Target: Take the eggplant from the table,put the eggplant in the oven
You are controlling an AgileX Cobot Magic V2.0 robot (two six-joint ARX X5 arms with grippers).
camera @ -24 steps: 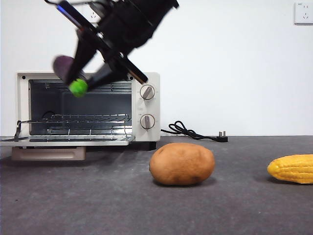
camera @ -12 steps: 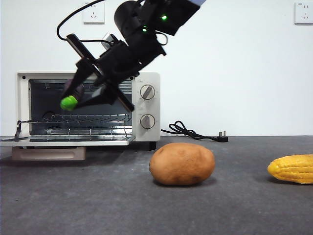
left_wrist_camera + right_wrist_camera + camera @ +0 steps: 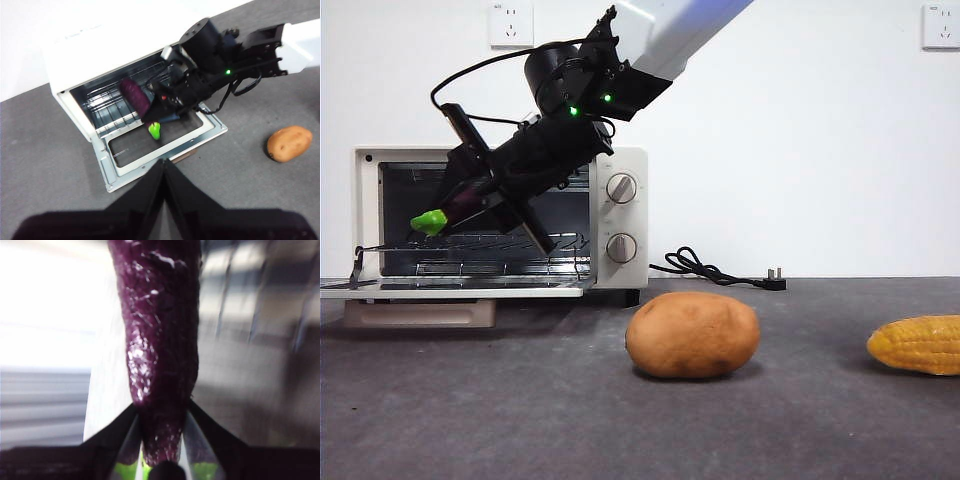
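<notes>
- Nearest you on the table lies the potato, in front of the oven and off toward its knob side; the corn lies farther out on that same side, cut by the picture's edge.
- The oven's door is folded down flat and its rack is bare.
- Your right gripper reaches down at a slant into the oven's mouth, above the rack, and its jaws are clamped on the eggplant.
- In the right wrist view the purple body fills the gap between the two jaws and runs away from the camera; the background there is blurred.
- In the front view only the eggplant's green cap shows clearly, poking out just above the rack, toward the side away from the knobs.
- Your left gripper hangs high over the table in front of the oven, jaws together, holding nothing.
- Beyond the oven's knob side a black cord with a plug lies against the wall.
- Two wall sockets sit high behind; no brand or lettering can be read on the oven or anywhere else.
</notes>
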